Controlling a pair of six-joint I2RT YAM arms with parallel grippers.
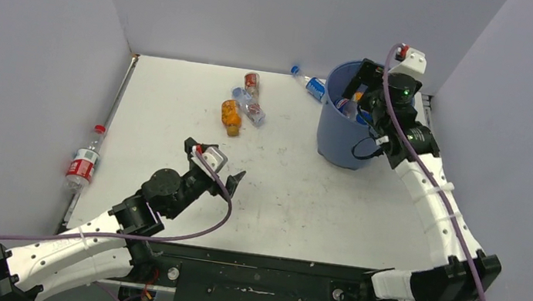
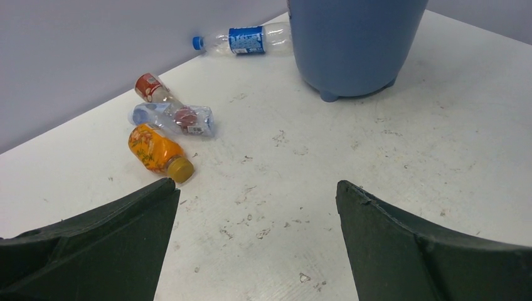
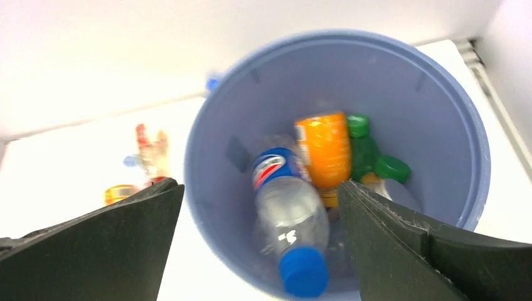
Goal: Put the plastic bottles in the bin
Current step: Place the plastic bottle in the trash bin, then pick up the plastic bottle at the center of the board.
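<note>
Bottle with red label (image 1: 81, 165) lying at left edge of surface (image 1: 280, 199) | left hand (image 1: 218, 169) open, empty | three bottles (image 1: 248, 108) clustered mid-surface | blue-label bottle (image 1: 309, 86) lying just behind bin (image 1: 335, 140) | more bottles (image 3: 295, 213) inside bin | right hand (image 3: 260, 185) open above bin

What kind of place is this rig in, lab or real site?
Probably a lab test cell: white table boxed in by plain grey walls, left arm and right arm bolted at its near edge, bottles and a blue bin as props.
</note>
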